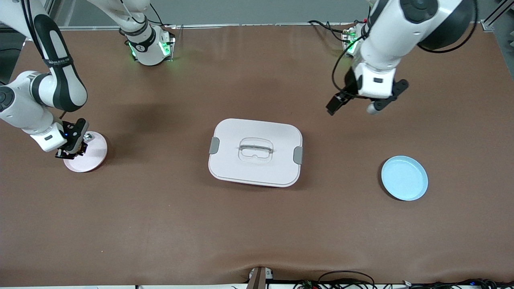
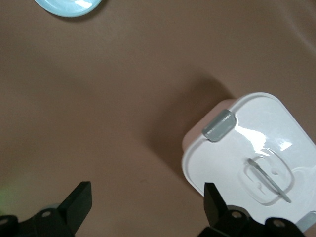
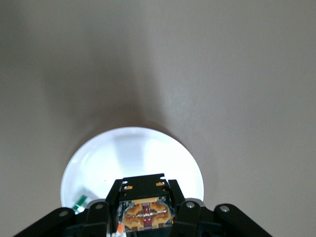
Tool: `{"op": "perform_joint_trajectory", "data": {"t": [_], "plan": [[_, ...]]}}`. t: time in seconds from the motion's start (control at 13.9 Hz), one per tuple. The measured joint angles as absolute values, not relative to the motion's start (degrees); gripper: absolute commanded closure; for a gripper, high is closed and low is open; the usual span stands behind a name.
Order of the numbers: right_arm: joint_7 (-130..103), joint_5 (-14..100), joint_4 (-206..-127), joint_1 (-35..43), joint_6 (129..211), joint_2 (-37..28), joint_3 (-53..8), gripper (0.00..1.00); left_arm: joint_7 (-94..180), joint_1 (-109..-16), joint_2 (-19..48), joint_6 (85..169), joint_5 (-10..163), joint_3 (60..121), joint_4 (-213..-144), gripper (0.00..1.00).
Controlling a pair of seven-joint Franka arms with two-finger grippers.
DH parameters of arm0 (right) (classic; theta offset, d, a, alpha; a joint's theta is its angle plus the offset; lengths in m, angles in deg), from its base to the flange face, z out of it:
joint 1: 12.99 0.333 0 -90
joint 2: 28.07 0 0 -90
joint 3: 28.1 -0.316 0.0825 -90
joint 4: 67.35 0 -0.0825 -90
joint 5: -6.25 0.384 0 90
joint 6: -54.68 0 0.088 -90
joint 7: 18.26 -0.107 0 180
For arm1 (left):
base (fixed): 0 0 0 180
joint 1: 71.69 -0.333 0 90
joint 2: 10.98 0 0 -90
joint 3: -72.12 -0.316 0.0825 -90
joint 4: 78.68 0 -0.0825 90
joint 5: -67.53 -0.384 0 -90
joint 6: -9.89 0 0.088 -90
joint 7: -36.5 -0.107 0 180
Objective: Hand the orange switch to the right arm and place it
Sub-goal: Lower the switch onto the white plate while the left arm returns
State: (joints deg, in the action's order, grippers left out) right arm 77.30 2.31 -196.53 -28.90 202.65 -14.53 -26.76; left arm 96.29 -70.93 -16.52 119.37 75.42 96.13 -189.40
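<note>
Brown covering lay across the whole table (image 1: pixel 257 224) you were working at. Your right gripper (image 1: pixel 72 149) hung over the pink plate (image 1: pixel 93 154) at the right arm's end of the table, and its fingers (image 3: pixel 185 210) were clamped on the orange switch (image 3: pixel 146 213), the blocky black part with its orange middle showing between the pads in the right wrist view. In that same view the plate (image 3: pixel 133 153) sat directly under the held part, washed out to white, and a small green-and-white bit (image 3: pixel 79 202) lay near its rim. From the front camera you could also see a small pale piece (image 1: pixel 88 137) on the plate just beside the gripper. The right arm (image 1: pixel 52 80) reached down from its base at the top of the front view. Your left gripper (image 1: pixel 353 105) waited in the air over bare table toward the left arm's end, its fingers (image 2: pixel 79 200) spread wide with nothing between them. The white lidded box (image 1: pixel 255 151) with grey clips sat in the middle of the table, well apart from both grippers, and you could see its corner (image 2: pixel 252 158) in the left wrist view. The light blue plate (image 1: pixel 404 178) lay nearer the front camera than the left gripper's spot, with nothing on it.
</note>
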Motion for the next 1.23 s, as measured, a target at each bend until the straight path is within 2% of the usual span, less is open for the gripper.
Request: {"op": "perform_joint_trajectory", "data": {"t": [0.43,1.23], "plan": [[82.34,2.22,-196.71,-31.68,212.4,-6.52,-26.77,1.0,74.84,-82.96,-18.76,115.2,75.57,95.76,-189.76,0.0],[83.86,0.67,-196.7,-31.68,213.84,-3.63,-26.93,1.0,48.11,-96.76,-20.67,111.48,75.59,95.57,-186.32,0.0]]}}
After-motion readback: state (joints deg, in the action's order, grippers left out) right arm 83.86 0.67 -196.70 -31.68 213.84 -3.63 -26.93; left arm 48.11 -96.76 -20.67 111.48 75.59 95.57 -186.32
